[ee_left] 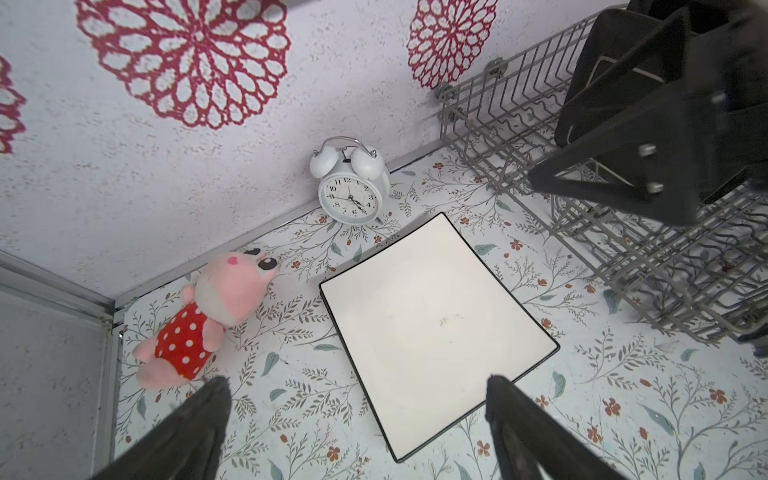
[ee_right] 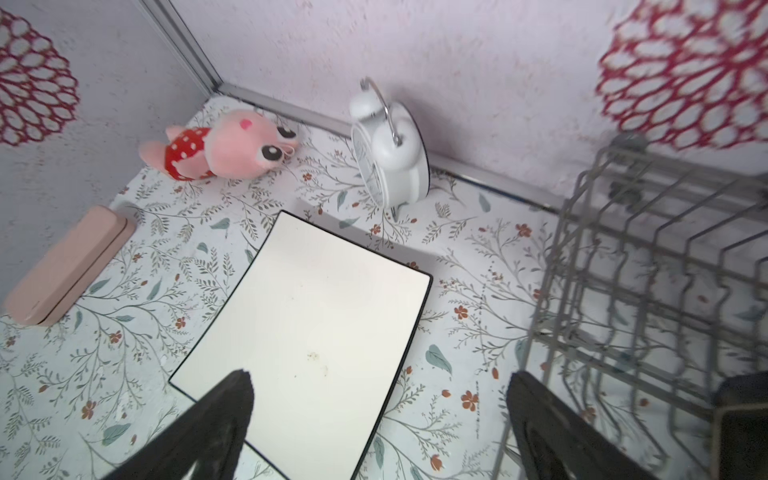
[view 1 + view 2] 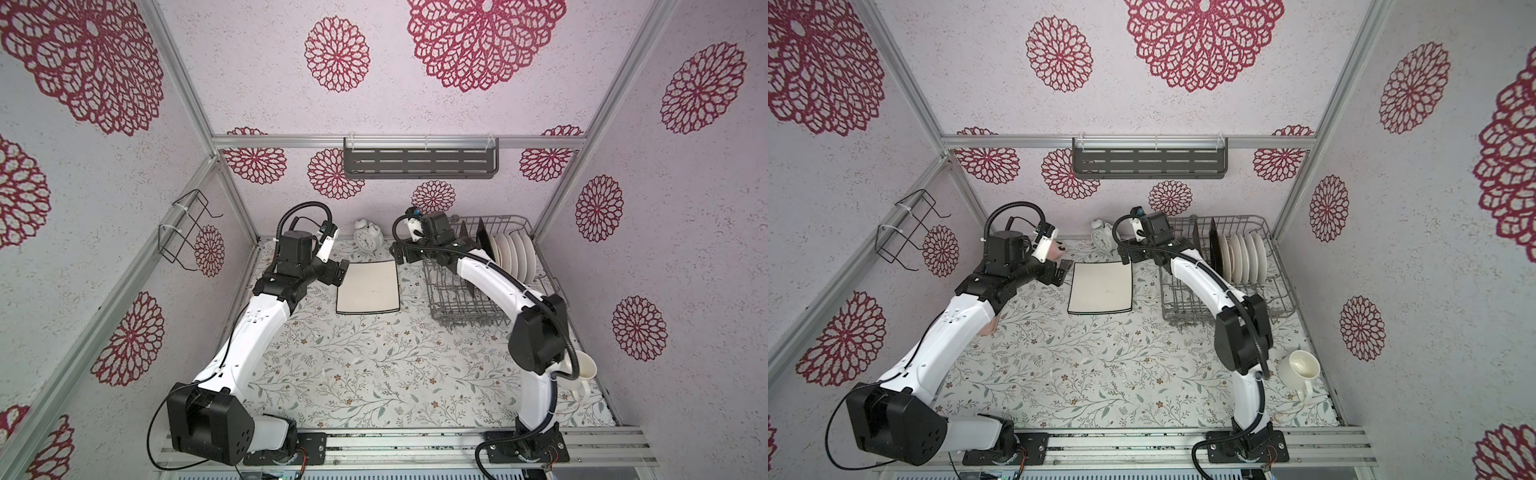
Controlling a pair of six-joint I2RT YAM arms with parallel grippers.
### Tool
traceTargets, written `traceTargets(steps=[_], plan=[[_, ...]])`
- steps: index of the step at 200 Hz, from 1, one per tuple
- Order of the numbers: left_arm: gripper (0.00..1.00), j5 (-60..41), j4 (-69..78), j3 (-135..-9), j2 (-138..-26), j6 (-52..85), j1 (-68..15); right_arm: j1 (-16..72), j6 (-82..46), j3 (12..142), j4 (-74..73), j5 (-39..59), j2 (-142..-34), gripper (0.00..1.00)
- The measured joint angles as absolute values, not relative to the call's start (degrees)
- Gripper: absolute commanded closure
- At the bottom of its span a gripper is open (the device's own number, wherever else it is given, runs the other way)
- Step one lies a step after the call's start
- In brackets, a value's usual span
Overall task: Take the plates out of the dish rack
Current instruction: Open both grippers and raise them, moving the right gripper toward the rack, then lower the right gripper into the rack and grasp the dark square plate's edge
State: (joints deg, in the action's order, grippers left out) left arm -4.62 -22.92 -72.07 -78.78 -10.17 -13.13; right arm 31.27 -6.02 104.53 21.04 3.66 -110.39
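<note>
On the flowered bench [image 3: 374, 374], one square plate [image 3: 368, 286] lies flat mid-back and round plates [image 3: 515, 253] stand in the back-right-corner dish rack [image 3: 457, 307]; left gripper [image 1: 356, 381] and right gripper [image 2: 380, 376] gape empty, so best straddle one rim squarely and lift straight up.

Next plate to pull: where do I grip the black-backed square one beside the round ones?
Probably its top edge, from above, jaws straddling the thin rim. The black-backed plate stands upright in the dish rack, with the round plates crowding one face, so only the top is free.
</note>
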Motion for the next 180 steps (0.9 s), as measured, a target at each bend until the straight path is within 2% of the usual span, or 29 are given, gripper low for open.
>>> traceTargets(steps=[38,74,180], plan=[[0.03,-3.51,-23.11,-72.18,-79.42,-9.98,-14.15,29.93,-3.42,92.09,19.51,0.71,-94.48,0.06],[0.03,-2.83,-23.22,-72.20,-79.44,-9.82,-15.22,26.81,-2.00,86.96,18.63,-2.61,-85.97,0.10],[0.03,-4.43,-24.99,-72.20,-74.17,-8.93,-21.47,21.93,-2.20,76.55,19.40,-10.68,-83.42,0.11]])
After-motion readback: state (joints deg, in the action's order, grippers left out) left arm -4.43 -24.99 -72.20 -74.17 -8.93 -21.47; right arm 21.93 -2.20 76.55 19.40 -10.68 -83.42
